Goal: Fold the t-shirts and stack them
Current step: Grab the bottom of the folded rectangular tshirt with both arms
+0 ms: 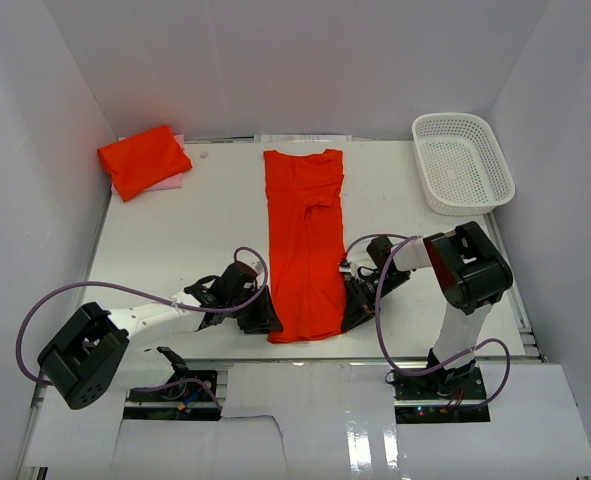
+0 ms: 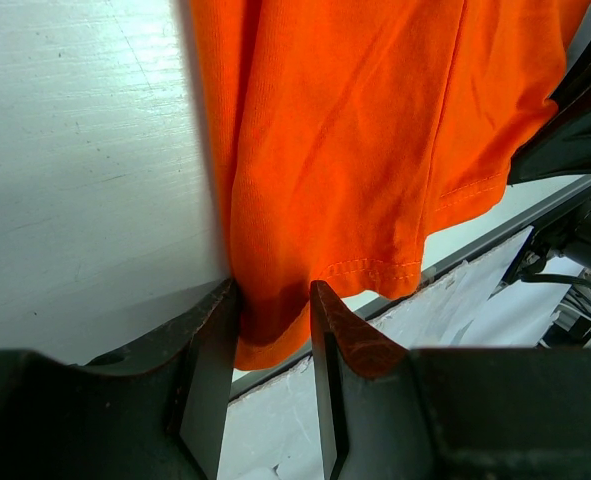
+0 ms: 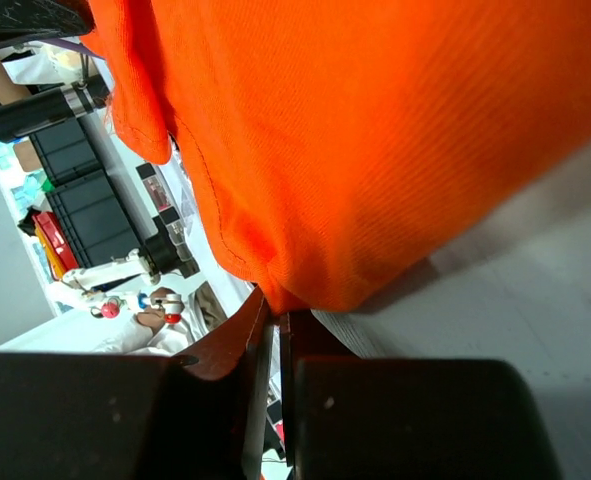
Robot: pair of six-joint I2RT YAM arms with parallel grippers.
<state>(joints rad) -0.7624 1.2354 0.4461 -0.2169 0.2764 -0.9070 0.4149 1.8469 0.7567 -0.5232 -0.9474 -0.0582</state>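
Shirt count is two. The long t-shirt (image 1: 305, 240) lies flat mid-table (image 1: 175, 240) as a narrow strip, sides folded in. Its long axis runs near to far, almost straight away from the arm bases. The collar end points to the far wall and the hem end points back at the arms, close to the near table edge.

The left gripper (image 1: 258, 312) sits low at the near-left hem corner. In the left wrist view its fingers (image 2: 210, 370) stand partly apart with the stitched hem corner bunched in the gap between them. We cannot tell whether they press the cloth.

The right gripper (image 1: 353, 305) sits at the near-right hem corner, opposite the left one. In the right wrist view its jaws are closed to a thin slit, and the corner of the long t-shirt is pinched at the tips. The cloth drapes up from that pinch, with a shadow under it on the table.

The folded t-shirt (image 1: 143, 160) is a compact bundle in the far-left table corner, turned at a slant, resting on something pale pink (image 1: 172, 181). We note a white mesh basket (image 1: 462, 205) at the far right, well apart from both shirts.
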